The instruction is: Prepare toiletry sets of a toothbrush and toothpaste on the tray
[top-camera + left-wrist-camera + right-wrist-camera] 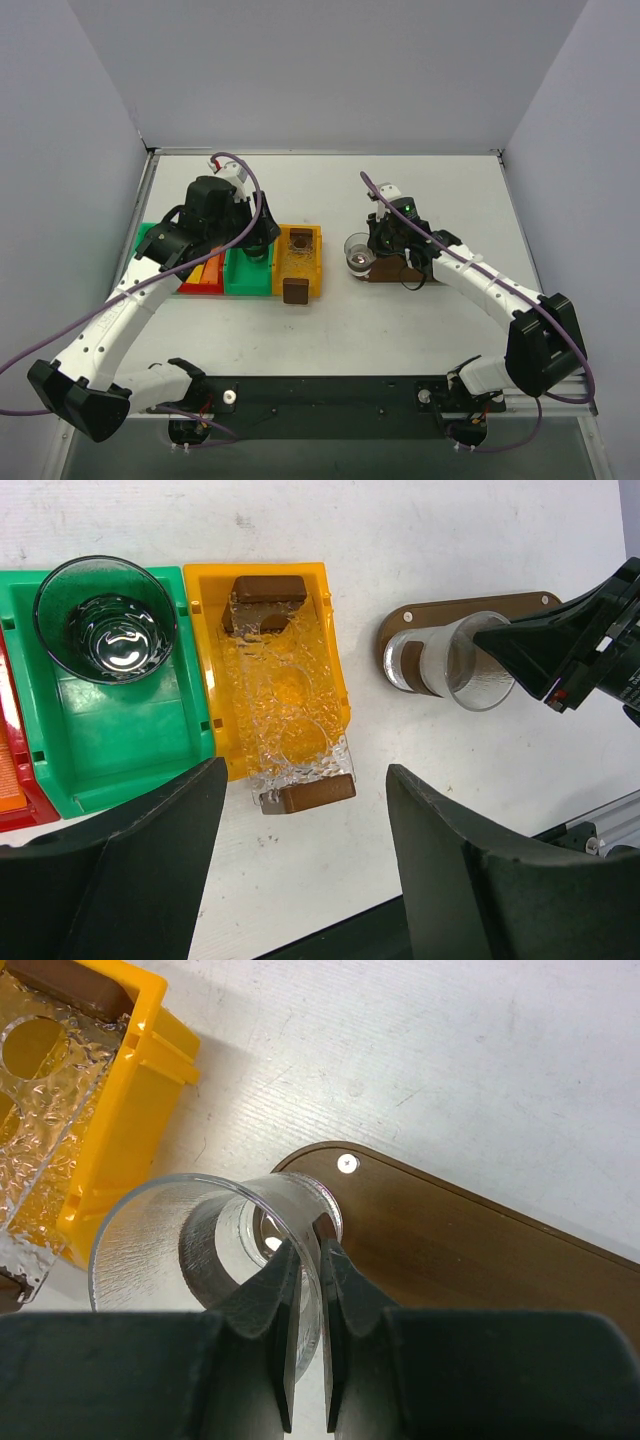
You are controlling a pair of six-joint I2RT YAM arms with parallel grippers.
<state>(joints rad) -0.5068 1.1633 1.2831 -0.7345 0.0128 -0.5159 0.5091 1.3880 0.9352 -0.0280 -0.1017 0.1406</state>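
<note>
Pinching the rim of a clear glass tumbler [150, 1250], your right claw [307, 1250] is clenched: one black finger sits inside the mouth and the other outside, with the thin glass wall between them. The tumbler is round with a thick base. That base sits at one rounded end of the tray [450, 1250], the end nearer the yellow bin [335, 650]. Whether it stands flat I cannot tell. The tray is a long, flat, dark-brown wooden board lying on the white counter [450, 540], with a small pale dot beside the tumbler.

Your left claw [305, 780] hangs released, its two broad black fingers spread wide and holding nothing, above the near end of the yellow bin. That plastic bin holds a crinkled clear sheet [285, 710] with round holes, and a brown block [268, 588] at each end. Beside it, a green plastic bin [110, 750] holds a second glass [105, 620], standing upright. In the red bin [15, 800], orange and yellow wedges that look like the toothpaste tubes [210, 268] lie partly hidden by your left arm.
</note>
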